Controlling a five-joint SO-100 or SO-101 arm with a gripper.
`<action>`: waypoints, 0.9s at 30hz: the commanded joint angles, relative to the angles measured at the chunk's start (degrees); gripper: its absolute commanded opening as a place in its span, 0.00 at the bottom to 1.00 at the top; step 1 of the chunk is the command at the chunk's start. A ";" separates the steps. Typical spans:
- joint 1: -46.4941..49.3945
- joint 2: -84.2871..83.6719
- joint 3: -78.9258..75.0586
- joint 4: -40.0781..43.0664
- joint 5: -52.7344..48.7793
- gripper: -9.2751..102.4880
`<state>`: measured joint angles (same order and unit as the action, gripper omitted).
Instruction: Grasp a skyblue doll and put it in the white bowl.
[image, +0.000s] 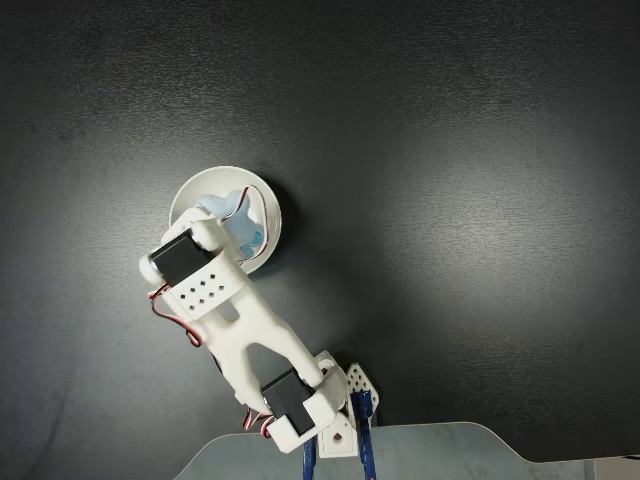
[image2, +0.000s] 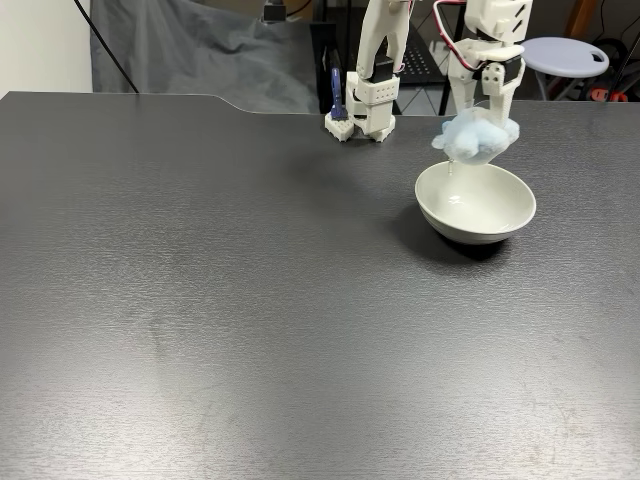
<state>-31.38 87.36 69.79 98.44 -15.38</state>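
1. White bowl (image2: 476, 203) sits on counter (image2: 250, 330); skyblue doll (image2: 476, 137) hangs above bowl's inside, clamped in hand (image2: 482, 128).
2. Risk: doll is over the rim, not centre; release here could catch the edge and tip out.
3. Fingertips buried in fluff; arm covers part of bowl in the top-down fixed view (image: 190, 205).

table (image2: 200, 300): bare all round | white bowl (image2: 476, 203): sole obstacle | skyblue doll (image2: 477, 137) hangs over its inside
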 joint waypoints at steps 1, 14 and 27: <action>-3.43 5.62 -1.23 3.08 1.05 0.07; -3.87 5.54 -0.35 3.08 1.32 0.26; -3.78 5.19 -0.35 3.08 1.23 0.63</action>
<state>-34.80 87.36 69.96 98.44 -14.59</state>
